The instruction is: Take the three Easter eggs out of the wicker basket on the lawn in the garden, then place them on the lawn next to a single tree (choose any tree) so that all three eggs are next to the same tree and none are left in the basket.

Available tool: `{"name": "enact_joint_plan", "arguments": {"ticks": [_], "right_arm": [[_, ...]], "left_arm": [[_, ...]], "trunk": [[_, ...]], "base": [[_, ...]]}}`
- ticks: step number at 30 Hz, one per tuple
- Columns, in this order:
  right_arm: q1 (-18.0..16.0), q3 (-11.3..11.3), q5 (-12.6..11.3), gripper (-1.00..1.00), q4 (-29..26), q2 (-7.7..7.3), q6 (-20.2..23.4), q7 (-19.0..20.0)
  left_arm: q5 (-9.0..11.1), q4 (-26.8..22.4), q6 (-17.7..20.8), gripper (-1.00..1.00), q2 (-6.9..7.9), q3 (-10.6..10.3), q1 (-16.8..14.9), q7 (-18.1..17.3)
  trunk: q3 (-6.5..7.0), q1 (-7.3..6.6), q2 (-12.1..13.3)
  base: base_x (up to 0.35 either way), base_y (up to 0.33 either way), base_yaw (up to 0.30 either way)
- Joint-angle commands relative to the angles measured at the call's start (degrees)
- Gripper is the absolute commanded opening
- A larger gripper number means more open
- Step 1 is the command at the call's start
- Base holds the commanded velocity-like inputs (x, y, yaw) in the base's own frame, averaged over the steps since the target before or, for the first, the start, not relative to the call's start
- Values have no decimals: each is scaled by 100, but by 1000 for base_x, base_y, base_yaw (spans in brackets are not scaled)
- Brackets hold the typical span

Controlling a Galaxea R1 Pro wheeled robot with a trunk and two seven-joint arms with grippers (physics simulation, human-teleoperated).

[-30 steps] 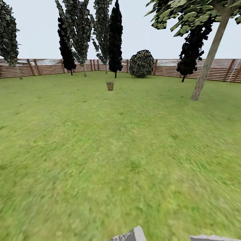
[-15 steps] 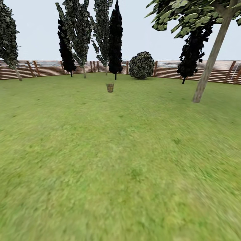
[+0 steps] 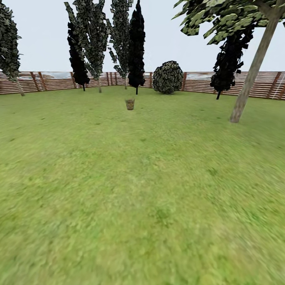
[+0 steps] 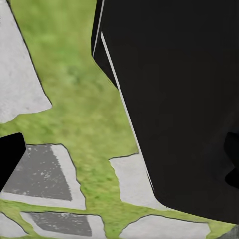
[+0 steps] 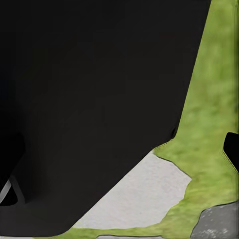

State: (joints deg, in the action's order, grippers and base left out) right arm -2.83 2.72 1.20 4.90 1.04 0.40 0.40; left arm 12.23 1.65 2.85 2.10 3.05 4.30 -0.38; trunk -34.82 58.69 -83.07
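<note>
Eggs aren't showing yet; we're facing the basket (image 3: 130, 104), standing well beyond us on the lawn (image 3: 142, 190), left of the tree (image 3: 253, 75). We're expecting light, smooth, round eggs, best pinched across the middle. Gripper states: both open.

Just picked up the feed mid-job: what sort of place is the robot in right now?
A fenced garden or back yard, by the look of it. A wide lawn runs up to a brown slatted fence, with a slender-trunked tree to the right and a small wicker basket standing far off on the grass.
</note>
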Motion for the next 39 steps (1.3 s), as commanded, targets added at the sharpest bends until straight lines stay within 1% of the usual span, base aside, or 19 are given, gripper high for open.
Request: {"name": "enact_joint_plan", "arguments": {"ticks": [1, 30, 33, 39], "right_arm": [[-7, 27, 12, 100, 11, 1, 4, 4], [-7, 27, 12, 100, 11, 1, -4, 2], [-7, 28, 12, 100, 11, 1, -1, -1], [-7, 27, 11, 100, 11, 1, 2, -24]], "left_arm": [[25, -6, 23, 100, 1, 29, 1, -2], [25, -6, 23, 100, 1, 29, 1, -3], [25, -6, 23, 100, 1, 29, 1, -5], [25, -6, 23, 100, 1, 29, 1, -5]], "trunk": [[-2, 4, -1], [-2, 4, -1], [-2, 4, -1], [-2, 4, -1]], "base": [[317, 0, 0], [317, 0, 1], [317, 0, 122], [317, 0, 243]]}}
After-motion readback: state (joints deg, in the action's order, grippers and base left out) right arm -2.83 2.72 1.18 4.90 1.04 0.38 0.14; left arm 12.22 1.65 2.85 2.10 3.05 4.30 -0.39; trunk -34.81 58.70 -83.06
